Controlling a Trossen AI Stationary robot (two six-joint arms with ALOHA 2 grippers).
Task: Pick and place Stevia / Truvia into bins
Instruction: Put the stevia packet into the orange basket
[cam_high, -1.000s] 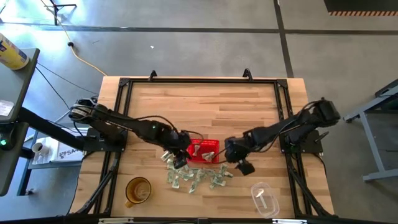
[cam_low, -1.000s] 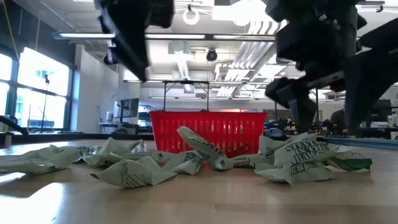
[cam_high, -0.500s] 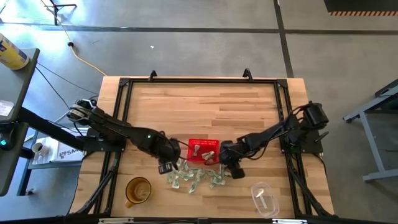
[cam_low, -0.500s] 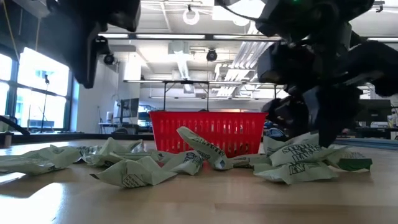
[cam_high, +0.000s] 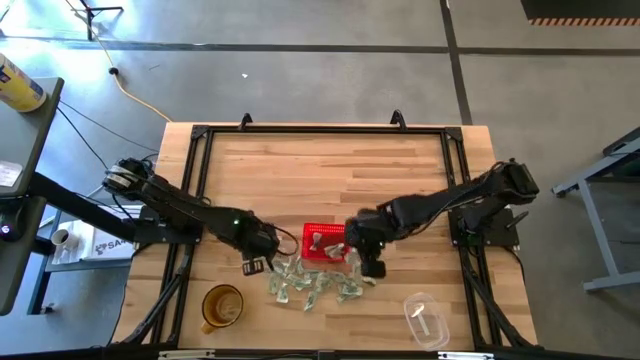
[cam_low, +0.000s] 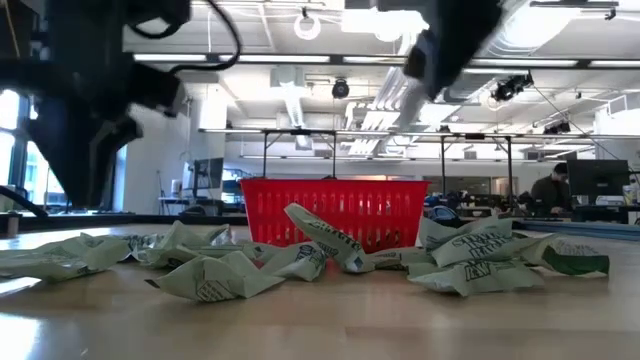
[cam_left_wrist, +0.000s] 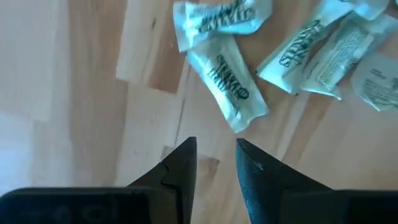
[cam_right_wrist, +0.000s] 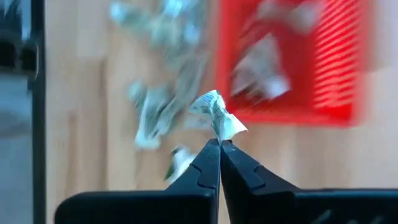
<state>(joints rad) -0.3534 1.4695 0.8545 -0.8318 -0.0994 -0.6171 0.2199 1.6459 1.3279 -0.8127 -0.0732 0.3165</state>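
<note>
One packet (cam_right_wrist: 217, 118) pinched by right gripper (cam_right_wrist: 220, 149) — wrist view only — left gripper (cam_left_wrist: 214, 155) parted, empty.

Basket mid-table, packets toward front edge.
Packets (cam_high: 312, 283) lie before basket (cam_high: 324, 243); two cups (cam_high: 222, 306) sit near front corners; some packets in basket.

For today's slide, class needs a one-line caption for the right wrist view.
Right gripper pinches a crumpled sweetener packet above the table, near the red basket and loose packets.
</note>
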